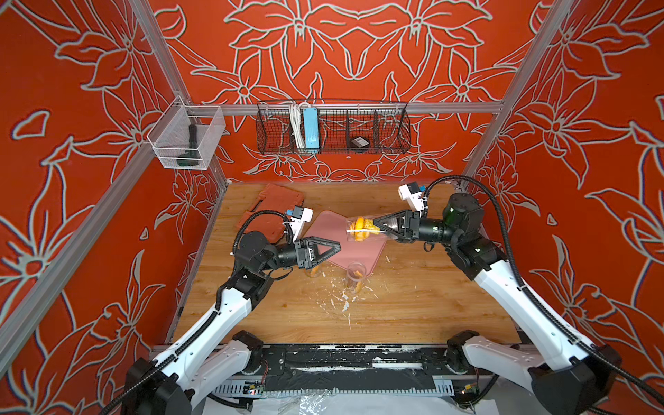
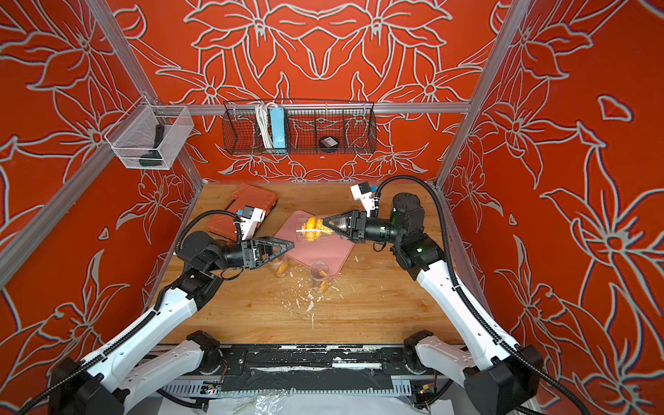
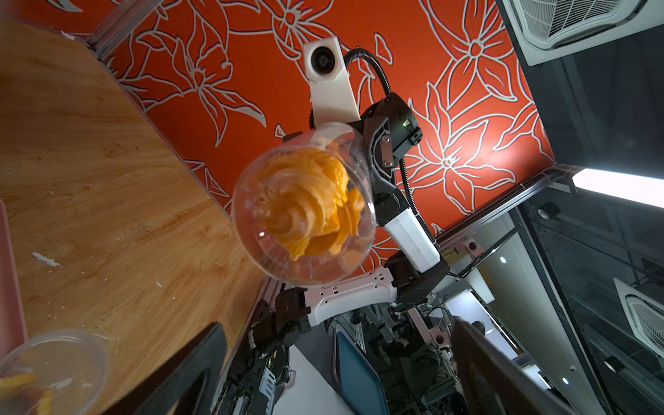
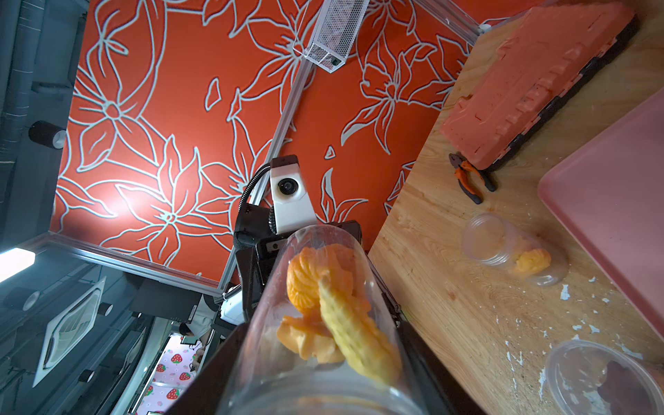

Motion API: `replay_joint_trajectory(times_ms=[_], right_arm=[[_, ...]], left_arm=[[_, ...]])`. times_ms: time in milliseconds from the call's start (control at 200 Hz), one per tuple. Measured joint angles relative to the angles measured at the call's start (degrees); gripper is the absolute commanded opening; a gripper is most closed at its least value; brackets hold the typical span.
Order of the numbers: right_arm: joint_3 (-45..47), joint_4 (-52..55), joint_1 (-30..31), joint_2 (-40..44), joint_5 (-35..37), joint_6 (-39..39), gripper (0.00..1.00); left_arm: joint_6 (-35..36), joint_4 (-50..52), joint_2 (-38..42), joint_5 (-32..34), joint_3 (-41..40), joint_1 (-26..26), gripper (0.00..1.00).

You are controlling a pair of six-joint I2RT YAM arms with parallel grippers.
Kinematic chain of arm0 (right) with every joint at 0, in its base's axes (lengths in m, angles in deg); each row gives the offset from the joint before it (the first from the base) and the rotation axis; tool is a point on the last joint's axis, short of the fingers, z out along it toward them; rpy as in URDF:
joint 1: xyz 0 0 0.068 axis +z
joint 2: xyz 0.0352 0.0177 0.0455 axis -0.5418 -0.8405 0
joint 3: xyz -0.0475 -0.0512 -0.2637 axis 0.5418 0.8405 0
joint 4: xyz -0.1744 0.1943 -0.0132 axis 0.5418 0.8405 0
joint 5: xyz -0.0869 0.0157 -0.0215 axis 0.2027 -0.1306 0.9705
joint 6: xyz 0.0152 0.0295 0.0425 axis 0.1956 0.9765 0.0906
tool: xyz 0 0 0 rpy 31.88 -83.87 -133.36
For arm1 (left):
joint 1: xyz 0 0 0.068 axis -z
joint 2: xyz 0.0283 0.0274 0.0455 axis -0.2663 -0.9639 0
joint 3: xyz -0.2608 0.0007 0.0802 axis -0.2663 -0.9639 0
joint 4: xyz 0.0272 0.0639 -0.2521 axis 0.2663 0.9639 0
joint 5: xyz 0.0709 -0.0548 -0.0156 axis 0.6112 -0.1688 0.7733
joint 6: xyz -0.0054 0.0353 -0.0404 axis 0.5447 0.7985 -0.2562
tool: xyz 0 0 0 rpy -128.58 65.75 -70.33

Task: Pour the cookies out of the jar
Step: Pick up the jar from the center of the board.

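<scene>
2 clear cups sat on the bench: the middle cup touched the near edge of the pink tray, and the left cup stood just beside the tray's left corner, partly hidden under the left end effector. Each cup held a few orange pieces. White crumbs lay scattered in front of them. An orange tool case rested at the far left of the bench, with pliers just beside it. The left end effector was spread fully wide and gripped nothing. It pointed toward the jar, whose closed base faced straight into the left wrist view. The right end effector was clamped on the jar's mouth end and held it in the air over the far part of the tray, clear of the surface. The jar's long axis lay roughly level, running across the bench, with its closed base turned toward the robot's left. The cookies, orange and yellow, were all still inside, bunched together between the mouth and the base. The tray beneath carried nothing.
</scene>
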Motion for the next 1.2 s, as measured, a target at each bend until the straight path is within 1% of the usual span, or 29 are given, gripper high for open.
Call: replay_joint_trajectory(times_ms=[220, 565, 846, 1201], right_arm=[[0.0, -0.4, 1.9, -0.3, 0.1, 0.0, 0.55], [0.2, -0.7, 6.6, -1.4, 0.6, -0.4, 0.54], [0.4, -0.8, 9.8, -2.4, 1.5, -1.2, 0.53], [0.9, -0.9, 10.6, -2.9, 3.0, -2.1, 0.53]], left_arm=[[-2.1, -2.7, -1.3, -1.0, 0.0, 0.4, 0.98], [-4.7, -6.1, -3.4, -1.7, 0.3, 1.7, 0.98], [-6.1, -7.3, -5.1, -1.6, 0.9, 2.0, 0.98], [-7.2, -8.7, -5.1, -1.7, 0.9, 2.7, 0.96]])
